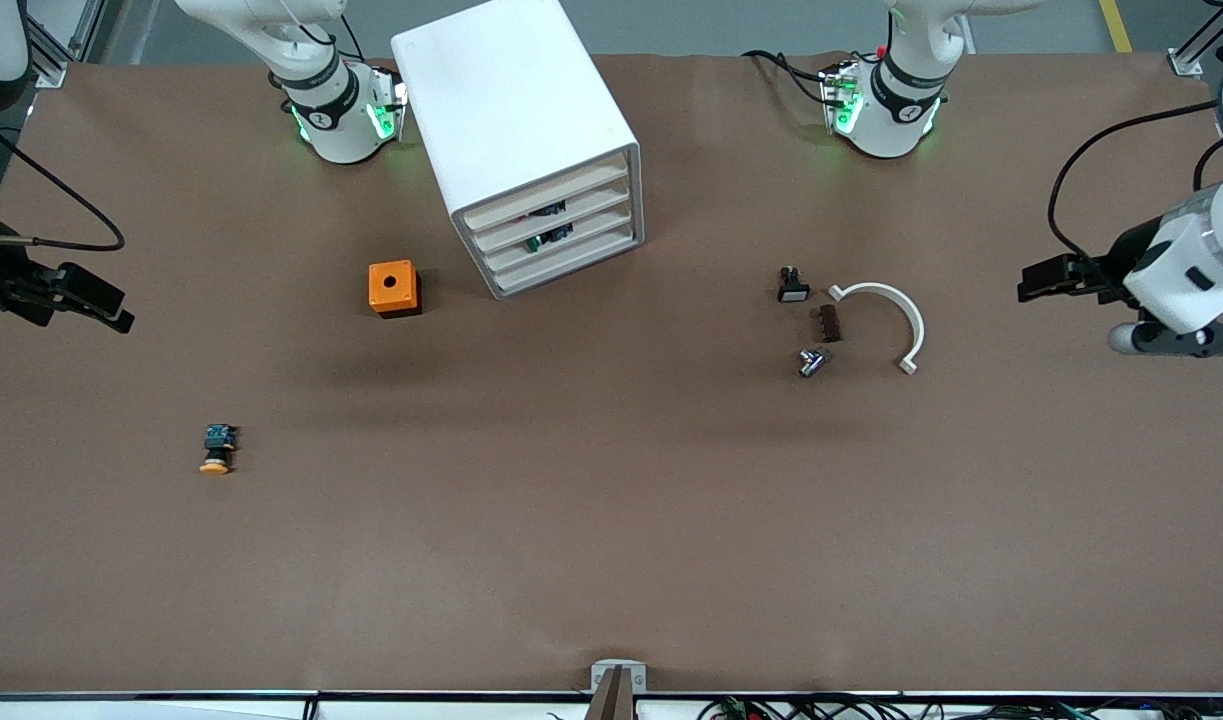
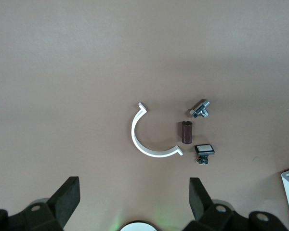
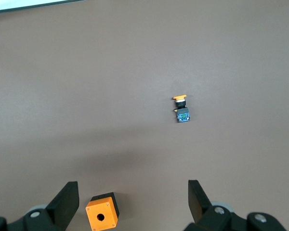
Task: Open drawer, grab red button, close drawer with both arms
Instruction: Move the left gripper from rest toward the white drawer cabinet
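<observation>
Both grippers hang with their fingers spread wide and empty: the left gripper (image 2: pixel 134 204) over the left arm's end of the desk (image 1: pixel 611 560), the right gripper (image 3: pixel 133 204) over the right arm's end, each well apart from the cabinet (image 1: pixel 516 130) that stands between the two arm bases. All four drawers of the cabinet are shut, and small dark parts show through the slats of the drawer (image 1: pixel 551 212) second from the top and the one under it; no red-capped button can be made out. Only the left wrist view shows clearly the white half-ring clamp (image 2: pixel 149 137), the brown nut (image 2: pixel 186 132), the metal bolt (image 2: pixel 201 109) and the square-capped switch (image 2: pixel 204 152), which lie toward the left arm's end from the cabinet. Only the right wrist view shows close up the orange-capped button (image 3: pixel 182 109) and the orange box (image 3: pixel 101 217), which lies just beside the cabinet toward the right arm's end.
</observation>
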Motion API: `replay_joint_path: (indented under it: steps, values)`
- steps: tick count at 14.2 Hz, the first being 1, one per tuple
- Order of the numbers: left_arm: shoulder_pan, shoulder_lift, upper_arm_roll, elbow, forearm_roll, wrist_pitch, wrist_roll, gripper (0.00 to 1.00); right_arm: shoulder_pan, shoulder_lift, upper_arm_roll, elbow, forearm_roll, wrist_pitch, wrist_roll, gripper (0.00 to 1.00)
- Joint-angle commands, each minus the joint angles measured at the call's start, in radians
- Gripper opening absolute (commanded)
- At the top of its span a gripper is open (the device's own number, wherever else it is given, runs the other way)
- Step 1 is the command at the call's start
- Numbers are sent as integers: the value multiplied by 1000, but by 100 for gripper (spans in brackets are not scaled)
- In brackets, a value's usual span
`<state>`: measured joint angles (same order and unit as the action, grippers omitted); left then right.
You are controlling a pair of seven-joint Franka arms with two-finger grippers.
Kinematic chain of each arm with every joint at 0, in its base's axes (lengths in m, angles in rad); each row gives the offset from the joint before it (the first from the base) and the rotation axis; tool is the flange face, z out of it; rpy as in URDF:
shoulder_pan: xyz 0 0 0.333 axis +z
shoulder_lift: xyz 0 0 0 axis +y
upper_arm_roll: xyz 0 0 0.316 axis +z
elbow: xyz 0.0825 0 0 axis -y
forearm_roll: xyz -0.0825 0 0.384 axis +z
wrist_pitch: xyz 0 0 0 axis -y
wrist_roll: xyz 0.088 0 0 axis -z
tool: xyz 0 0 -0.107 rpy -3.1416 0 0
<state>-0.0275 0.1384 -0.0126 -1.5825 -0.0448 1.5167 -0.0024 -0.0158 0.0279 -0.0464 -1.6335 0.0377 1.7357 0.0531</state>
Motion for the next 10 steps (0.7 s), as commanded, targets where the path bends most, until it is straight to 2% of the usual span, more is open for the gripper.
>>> replay_joint_path:
  steps: [1, 3, 5, 10]
  values:
    - [-11, 21, -6, 12, 23, -7, -16, 100, -1, 1, 0, 11, -7, -11, -1, 100]
    - [-29, 27, -6, 9, 20, -12, -25, 100, -1, 0, 0, 9, -7, -13, -1, 100]
    - [-69, 55, -7, 12, 16, -26, -114, 100, -3, 0, 0, 9, -7, -13, -1, 100]
    - [-199, 136, -13, 27, -62, -32, -629, 100, -1, 1, 0, 9, -7, -13, -1, 100]
